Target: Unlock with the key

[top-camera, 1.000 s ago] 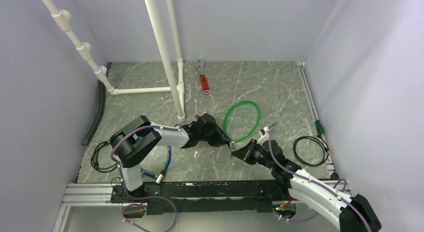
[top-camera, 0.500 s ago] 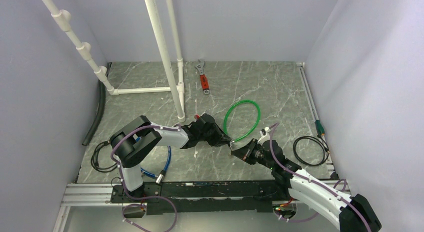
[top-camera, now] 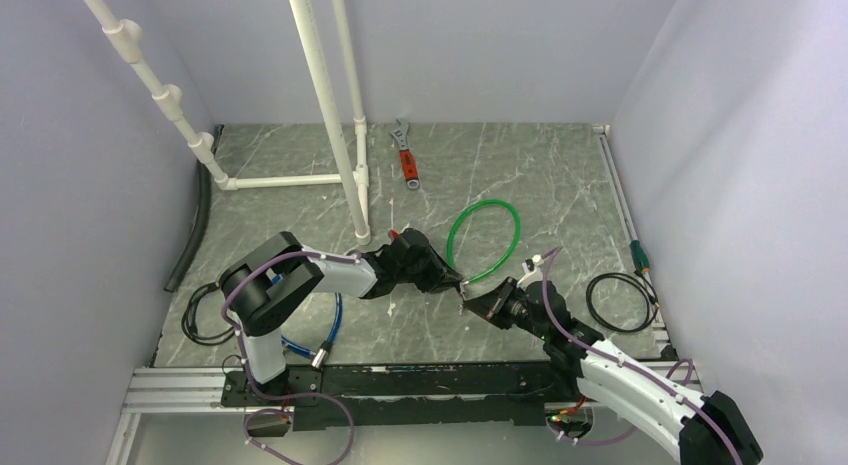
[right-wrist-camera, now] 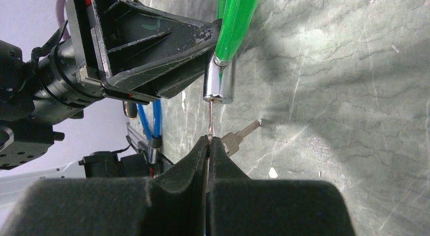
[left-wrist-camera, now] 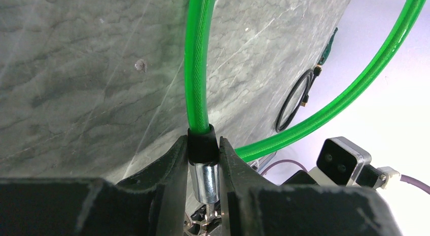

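The green cable (top-camera: 510,220) loops on the marble floor, and its silver lock cylinder (left-wrist-camera: 204,180) sits between the jaws of my left gripper (left-wrist-camera: 203,144), which is shut on its black collar. In the right wrist view the cylinder (right-wrist-camera: 219,83) hangs face down. The thin key (right-wrist-camera: 210,119) runs straight up from my right gripper (right-wrist-camera: 209,140) into that face. The right gripper is shut on the key's head. A second key (right-wrist-camera: 238,134) of the bunch sticks out to the right. From above, both grippers meet near the key (top-camera: 463,295).
A red-handled wrench (top-camera: 406,160) lies at the back. White pipes (top-camera: 330,115) stand back left. A black cable coil (top-camera: 622,300) and a green-handled tool (top-camera: 638,253) lie right. A blue cable (top-camera: 330,325) and black cords (top-camera: 200,320) lie near the left base.
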Robot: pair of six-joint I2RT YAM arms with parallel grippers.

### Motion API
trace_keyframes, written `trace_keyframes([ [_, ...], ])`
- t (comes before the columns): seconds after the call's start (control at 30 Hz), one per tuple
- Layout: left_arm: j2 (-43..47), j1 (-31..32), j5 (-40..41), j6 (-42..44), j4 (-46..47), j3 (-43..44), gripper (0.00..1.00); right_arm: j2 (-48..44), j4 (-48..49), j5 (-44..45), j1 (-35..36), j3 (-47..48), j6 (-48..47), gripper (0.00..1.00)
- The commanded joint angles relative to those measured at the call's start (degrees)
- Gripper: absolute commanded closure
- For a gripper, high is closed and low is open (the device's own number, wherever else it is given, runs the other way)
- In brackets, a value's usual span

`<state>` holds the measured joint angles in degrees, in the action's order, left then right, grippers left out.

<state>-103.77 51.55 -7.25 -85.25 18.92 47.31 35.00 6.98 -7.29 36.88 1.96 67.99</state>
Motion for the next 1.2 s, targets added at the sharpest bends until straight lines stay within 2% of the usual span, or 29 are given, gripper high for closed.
trace_keyframes([
  [0.0,0.3,0.8,-2.3,-0.7,2.2,-0.1,1.00,-0.5,1.9,5.5,-0.6,1.3,0.0,1.00],
  [0.43,-0.4,1.5,-1.5,-2.4,1.4,0.9,1.00,4.4,4.8,6.7,-0.6,2.6,-1.3,1.00],
  [0.7,-2.1,1.7,-3.0,-5.3,4.5,0.4,1.00,6.2,9.4,6.4,-0.6,1.7,-1.2,1.00],
  [0.9,-2.3,1.7,-4.0,-5.6,5.6,0.4,1.00,5.2,8.8,7.1,-0.6,1.6,-3.5,1.00],
  [1.17,0.3,1.6,-4.1,-4.0,4.7,0.1,1.00,0.6,13.9,3.5,-0.6,-1.8,-9.1,1.00],
])
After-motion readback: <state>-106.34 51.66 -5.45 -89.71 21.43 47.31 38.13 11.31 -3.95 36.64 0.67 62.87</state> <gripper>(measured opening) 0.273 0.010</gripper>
